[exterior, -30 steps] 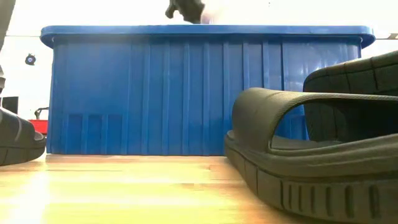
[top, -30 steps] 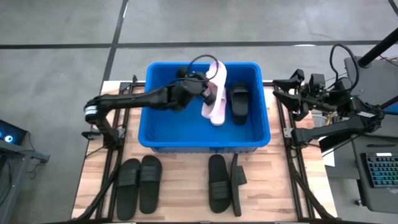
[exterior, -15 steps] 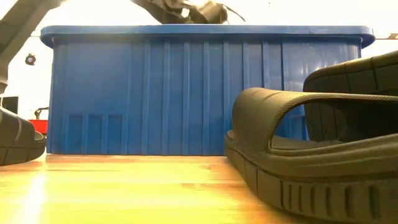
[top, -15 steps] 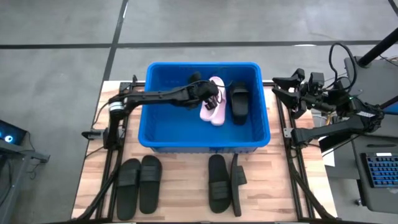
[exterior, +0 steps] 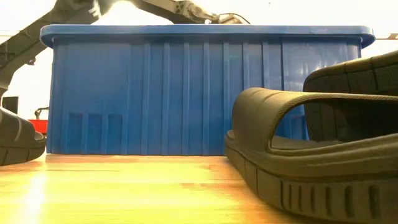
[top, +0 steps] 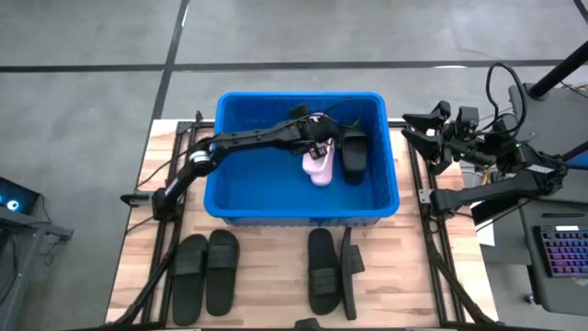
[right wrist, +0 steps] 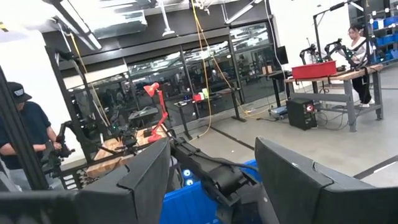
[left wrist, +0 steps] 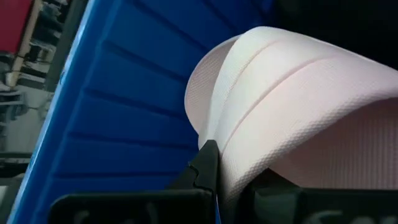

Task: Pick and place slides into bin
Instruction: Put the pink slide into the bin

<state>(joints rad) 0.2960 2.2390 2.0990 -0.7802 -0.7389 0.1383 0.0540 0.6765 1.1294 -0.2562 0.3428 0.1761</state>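
The blue bin (top: 239, 184) stands in the middle of the table and fills the low view (exterior: 186, 93). My left gripper (top: 317, 140) reaches into it from the left and is shut on a pale pink slide (top: 318, 164). A black slide (top: 354, 152) lies on the bin floor just right of the pink one. Two black slides (top: 207, 271) lie on the table near the bin's left front, and two more (top: 331, 271) near its right front. My right gripper (right wrist: 211, 168) waits open and empty off the table's right side (top: 432, 138). My left gripper pinches the pink slide's wide strap (left wrist: 239, 149) at its edge between its two fingers (left wrist: 207, 163). The fingers come from the bin's left, slanting down. The slide lies low inside the bin, lengthwise far to near; I cannot tell whether it rests on the floor.
The bin's left half (top: 248, 165) holds nothing. One black slide (exterior: 298, 162) lies close before the low camera. Beyond the table, people stand in the workshop (right wrist: 25, 137). A keyboard (top: 562, 253) sits at the right.
My left gripper has gone down into the bin and a little toward the table's right, still shut on the pink slide. The slide, held high and tilted above the bin a second ago, has come down beside the black slide.
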